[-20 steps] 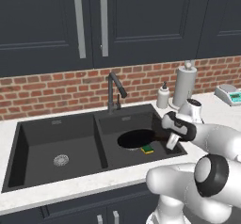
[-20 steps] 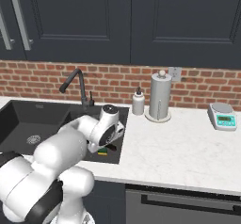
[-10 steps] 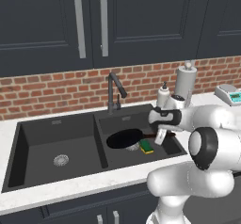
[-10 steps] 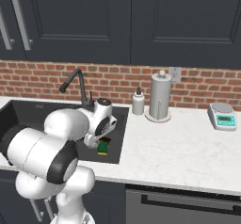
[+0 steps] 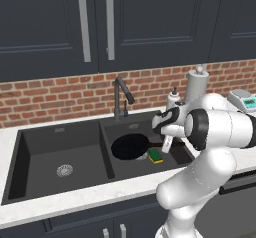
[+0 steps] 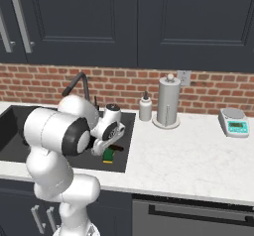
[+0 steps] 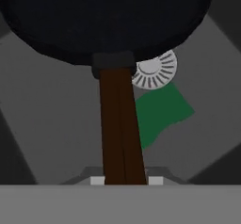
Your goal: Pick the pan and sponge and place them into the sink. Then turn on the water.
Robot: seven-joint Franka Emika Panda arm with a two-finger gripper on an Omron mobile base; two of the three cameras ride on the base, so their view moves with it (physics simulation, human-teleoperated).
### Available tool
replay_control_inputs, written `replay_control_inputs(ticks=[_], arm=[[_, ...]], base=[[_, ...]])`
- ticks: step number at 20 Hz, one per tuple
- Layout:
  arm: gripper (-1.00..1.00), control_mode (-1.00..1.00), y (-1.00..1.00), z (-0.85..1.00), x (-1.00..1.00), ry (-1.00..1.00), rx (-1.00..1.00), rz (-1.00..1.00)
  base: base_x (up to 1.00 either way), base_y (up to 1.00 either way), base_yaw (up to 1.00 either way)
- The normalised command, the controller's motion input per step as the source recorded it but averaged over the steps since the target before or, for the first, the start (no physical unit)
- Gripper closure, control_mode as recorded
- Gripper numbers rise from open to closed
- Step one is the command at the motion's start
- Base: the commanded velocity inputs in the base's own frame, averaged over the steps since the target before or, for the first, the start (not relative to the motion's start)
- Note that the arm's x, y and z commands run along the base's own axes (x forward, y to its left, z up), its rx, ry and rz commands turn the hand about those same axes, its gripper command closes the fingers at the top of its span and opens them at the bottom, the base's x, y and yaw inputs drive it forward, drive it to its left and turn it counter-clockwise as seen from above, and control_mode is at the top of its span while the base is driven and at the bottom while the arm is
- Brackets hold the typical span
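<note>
The black pan (image 5: 130, 146) is in the right basin of the dark grey sink (image 5: 60, 137), its dark handle pointing right. My gripper (image 5: 166, 144) is shut on that handle. In the hand view the handle (image 7: 120, 124) runs up from between my fingertips (image 7: 97, 180) to the pan (image 7: 108, 20). The green and yellow sponge (image 5: 155, 155) lies on the basin floor just right of the pan, beside the silver drain (image 7: 153, 70); it also shows from the right (image 6: 109, 154) and from the hand (image 7: 160, 112). Water is out of view at the black faucet (image 5: 121, 94).
A soap bottle (image 6: 145, 107), a paper towel roll (image 6: 168, 101) and a kitchen scale (image 6: 235, 122) stand on the white counter right of the sink. The left basin has its own drain (image 5: 64, 170). Dark cabinets hang above a brick backsplash.
The arm has swung left and its elbow has risen. The gripper and the pan shifted a little left over the right basin. The sponge has stayed put.
</note>
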Motion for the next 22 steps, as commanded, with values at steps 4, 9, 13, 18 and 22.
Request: replay_control_inputs(ticks=[4, 9, 13, 18, 22], arm=[[1.00, -1.00, 0.00, -0.63, 0.00, 0.00, -0.04, 0.00], [1.00, -1.00, 0.00, -0.62, 0.00, -0.02, -0.03, 0.00], [1.00, -1.00, 0.00, -0.53, 0.01, -0.04, 0.00, 0.00], [1.00, -1.00, 0.03, -0.43, 0.02, -0.01, 0.00, 0.00], [1.00, -1.00, 0.00, -0.26, 0.00, 0.00, 0.00, 0.00]], base=[[0.00, 0.00, 0.00], [0.00, 0.00, 0.00], [0.00, 0.00, 0.00], [0.00, 0.00, 0.00], [0.00, 0.00, 0.00]])
